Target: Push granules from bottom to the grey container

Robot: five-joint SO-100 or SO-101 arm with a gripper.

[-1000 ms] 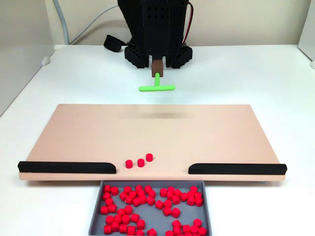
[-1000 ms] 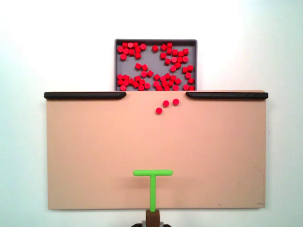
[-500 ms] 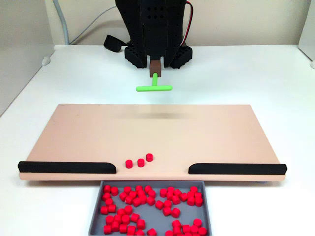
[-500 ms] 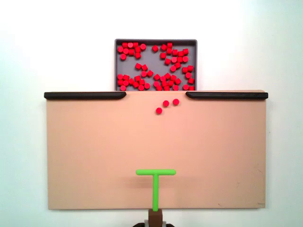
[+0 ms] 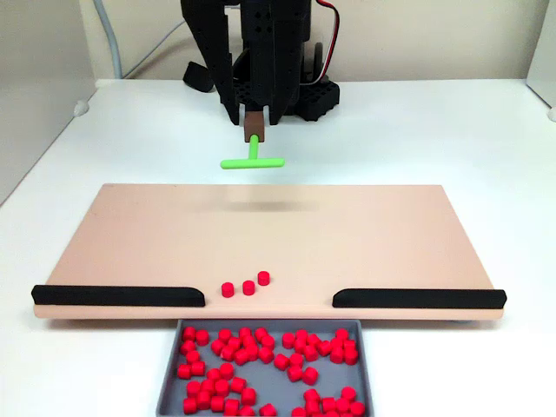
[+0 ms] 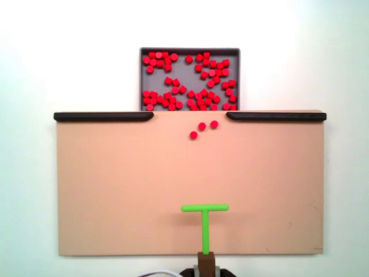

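Three red granules (image 5: 248, 287) lie in a short slanted row on the tan board (image 5: 278, 226), close to the gap between the black strips; in the other fixed view the same granules (image 6: 202, 126) sit just below the grey container (image 6: 190, 50). The grey container (image 5: 169, 373) holds many more red granules. My gripper (image 5: 253, 122) is shut on the brown handle of a green T-shaped tool (image 5: 252, 162). The tool hangs over the board's edge farthest from the container, far from the three granules. The tool (image 6: 204, 208) points its crossbar toward the container.
Two black strips (image 5: 117, 296) (image 5: 419, 298) line the board edge beside the container, leaving a central gap. The arm's black base (image 5: 269, 87) stands behind the board, with a grey cable (image 5: 113, 43) at the back left. White table surrounds the board.
The arm has swung sideways, carrying the green tool left in the front fixed view and right in the top fixed view. The granules have not moved.
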